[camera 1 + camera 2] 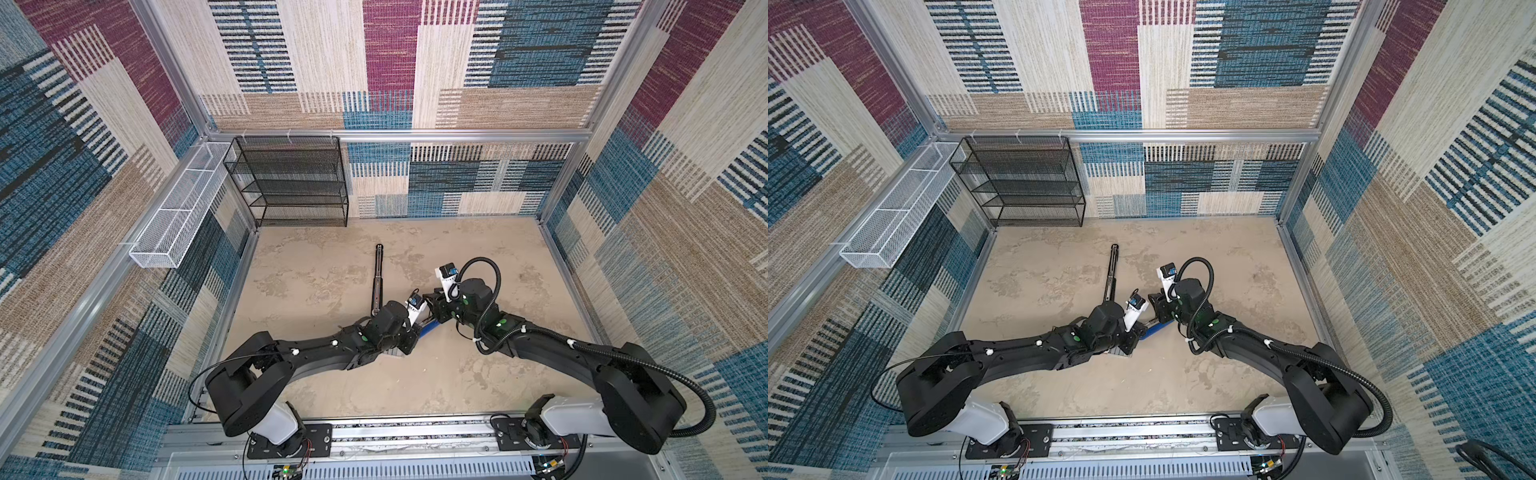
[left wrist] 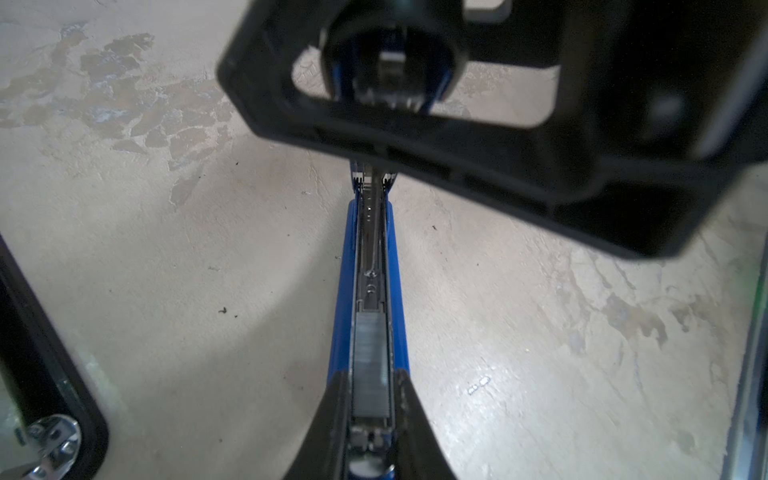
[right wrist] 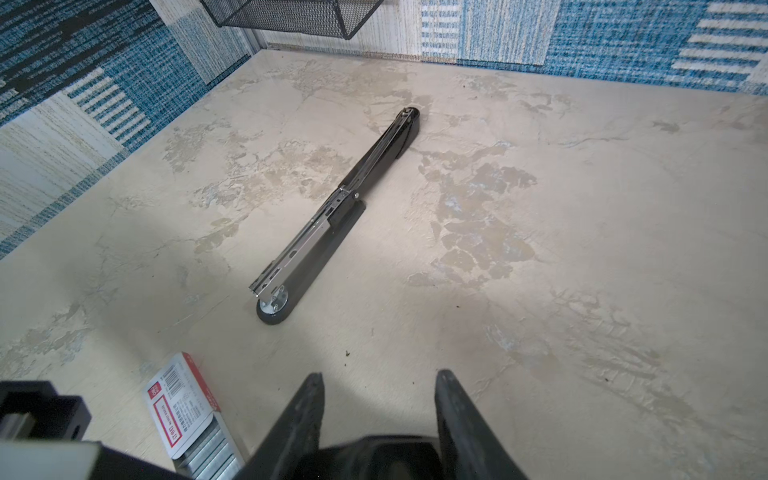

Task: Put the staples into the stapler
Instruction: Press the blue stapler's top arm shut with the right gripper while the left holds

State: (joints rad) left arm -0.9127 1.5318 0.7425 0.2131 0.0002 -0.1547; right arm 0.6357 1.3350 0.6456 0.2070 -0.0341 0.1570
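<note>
Above table [image 3: 540, 208], left end effector [image 2: 371, 376] gripping blue stapler [image 2: 345, 291], right end effector [image 3: 379, 375] parted, empty

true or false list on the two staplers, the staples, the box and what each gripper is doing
1. A strip of grey metal staples lies in the open channel of the blue stapler. True.
2. The right gripper is clamped on the long black stapler. False: its jaws stand open with nothing between them, and that stapler lies apart from it.
3. The left gripper grips the blue stapler from both sides. True.
4. The white-and-red barcoded card box sits on the black wire-mesh shelf. False: it lies on the beige table.
5. The long black stapler lies swung open flat. True.
</note>
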